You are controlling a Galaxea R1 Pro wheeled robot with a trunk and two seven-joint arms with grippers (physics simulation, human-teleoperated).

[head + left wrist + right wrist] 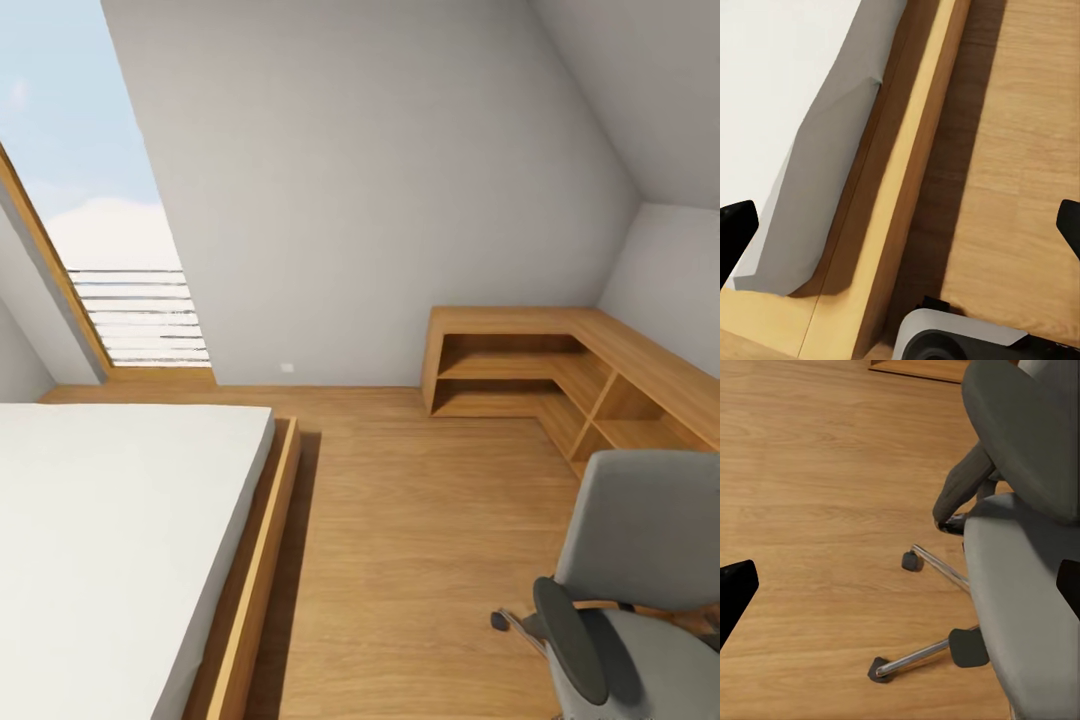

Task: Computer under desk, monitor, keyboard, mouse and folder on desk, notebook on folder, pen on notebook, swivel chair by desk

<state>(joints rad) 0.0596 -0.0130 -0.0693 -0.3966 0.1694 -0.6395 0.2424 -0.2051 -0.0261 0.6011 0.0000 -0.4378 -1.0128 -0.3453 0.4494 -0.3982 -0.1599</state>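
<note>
The grey swivel chair (640,560) stands on the wooden floor at the lower right of the head view, its back towards the low shelves. My right gripper (902,592) hangs open just beside the chair's grey seat (1020,600), above its chrome legs and casters (913,560). The part of the seat that I see is bare. My left gripper (902,229) is open too, over the edge of the bed frame (892,210), with nothing between its fingers. The desk, monitor, keyboard, mouse, computer, folder, notebook and pen are out of view.
A bed with a white mattress (120,520) on a wooden frame (250,580) takes up the left. A low L-shaped wooden shelf unit (560,370) lines the far right corner. A slanted window (100,200) is at the far left. Wooden floor (420,540) lies between bed and chair.
</note>
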